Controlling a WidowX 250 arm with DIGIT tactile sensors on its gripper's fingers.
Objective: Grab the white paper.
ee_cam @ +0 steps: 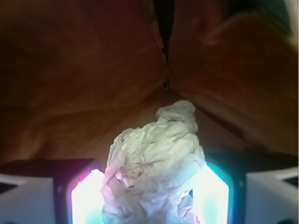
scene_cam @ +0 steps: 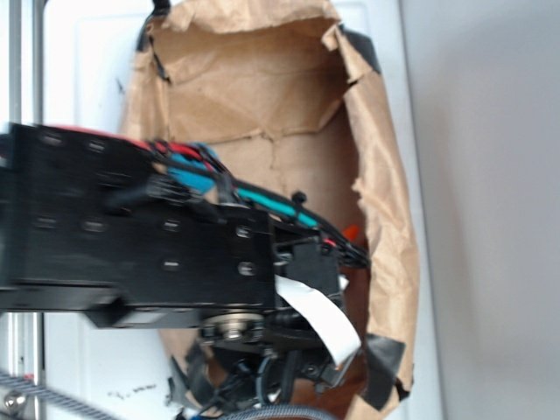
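White panelling and a pale wall backed the scene in the exterior view, where the brown paper bag (scene_cam: 367, 149), creased and patched with black tape (scene_cam: 382, 363), stood upright with its mouth wide, presumably so the arm could reach in. Next in bulk, the black robot arm (scene_cam: 131, 245) stretched from the left edge into that mouth, hiding most of the bag's floor; a smooth white strip (scene_cam: 319, 317) curled off its lower side. Inside, the wrist view showed the bag's dim brown walls meeting in a fold. The white paper (ee_cam: 156, 158) sat crumpled on the bag's floor, between the gripper (ee_cam: 149, 196) fingers. Both lit pads (ee_cam: 212, 191) pressed its flanks, so the jaws looked closed about it, judged a firm enough hold to lift.
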